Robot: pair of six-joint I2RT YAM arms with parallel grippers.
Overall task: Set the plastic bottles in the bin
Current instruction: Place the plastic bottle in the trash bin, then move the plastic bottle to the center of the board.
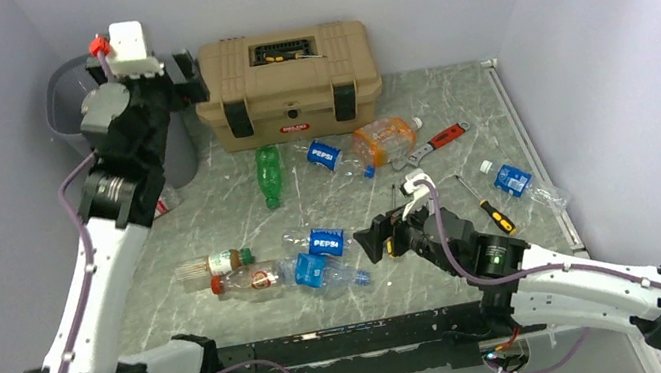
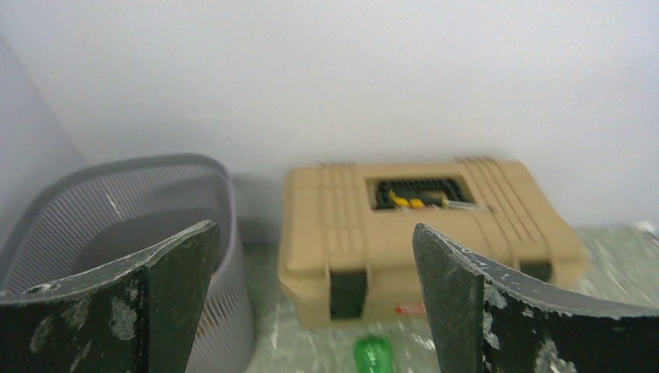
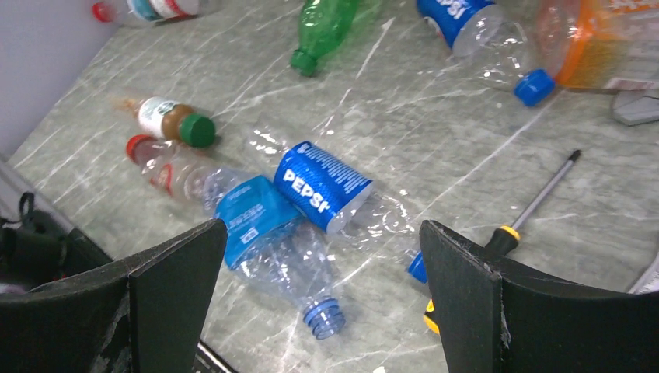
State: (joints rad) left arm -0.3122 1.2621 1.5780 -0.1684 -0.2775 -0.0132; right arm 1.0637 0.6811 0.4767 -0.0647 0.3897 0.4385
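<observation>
Several plastic bottles lie on the table: a green one [image 1: 270, 174], a Pepsi one [image 1: 326, 155], an orange one [image 1: 385, 140], and a cluster at the front with a Pepsi bottle [image 1: 323, 240] [image 3: 320, 185], a blue-labelled clear bottle [image 1: 320, 271] [image 3: 268, 233], a red-capped one [image 1: 246, 280] and a brown green-capped one [image 1: 213, 264]. Another lies at the right [image 1: 518, 180]. The grey mesh bin [image 1: 64, 99] [image 2: 93, 210] stands at the back left. My left gripper [image 1: 186, 74] [image 2: 315, 229] is open and empty, high beside the bin. My right gripper [image 1: 378, 239] [image 3: 322, 225] is open and empty, well above the table, just right of the front cluster.
A tan toolbox [image 1: 287, 82] [image 2: 420, 233] stands at the back, right of the bin. A red-handled wrench [image 1: 440, 140] and screwdrivers [image 1: 491, 210] [image 3: 536, 206] lie right of centre. One more bottle [image 1: 165, 202] lies at the bin's foot. Walls close in on the left, back and right.
</observation>
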